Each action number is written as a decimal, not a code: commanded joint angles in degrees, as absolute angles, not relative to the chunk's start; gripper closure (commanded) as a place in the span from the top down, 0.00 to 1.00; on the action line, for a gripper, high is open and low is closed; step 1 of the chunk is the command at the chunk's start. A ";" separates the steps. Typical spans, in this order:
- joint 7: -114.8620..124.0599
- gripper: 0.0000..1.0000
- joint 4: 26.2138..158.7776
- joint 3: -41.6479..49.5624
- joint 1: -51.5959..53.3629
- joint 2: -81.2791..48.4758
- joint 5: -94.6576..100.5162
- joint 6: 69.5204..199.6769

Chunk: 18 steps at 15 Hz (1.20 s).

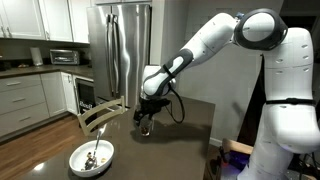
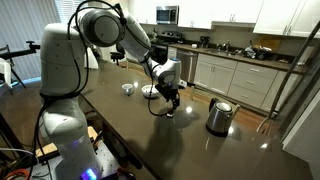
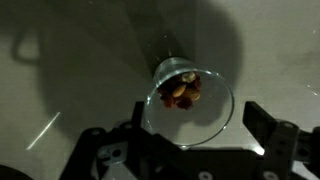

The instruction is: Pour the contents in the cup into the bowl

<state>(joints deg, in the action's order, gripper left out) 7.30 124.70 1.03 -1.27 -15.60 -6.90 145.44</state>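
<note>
The cup (image 3: 188,105) is a small clear glass standing upright on the dark table. The wrist view looks straight down into it. Its contents (image 3: 183,90), a few brown and tan bits, lie on the bottom. My gripper (image 3: 195,113) is open, with one black finger on each side of the glass, clear of its rim. In both exterior views the gripper (image 1: 147,115) (image 2: 170,100) hangs low over the middle of the table, around the cup (image 1: 146,126). The white bowl (image 1: 92,156) with a metal spoon sits apart from it near the table's corner.
A shiny steel kettle (image 2: 219,116) stands on the table beside the gripper. A wooden chair (image 1: 100,117) is pushed up to the table edge by the bowl. Kitchen counters and a steel fridge (image 1: 122,50) stand beyond.
</note>
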 commanded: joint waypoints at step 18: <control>10.05 1.00 139.62 2.07 0.20 -8.98 -3.50 163.85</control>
<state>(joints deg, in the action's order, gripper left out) 10.23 139.69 2.12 0.29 -9.02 -3.39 164.01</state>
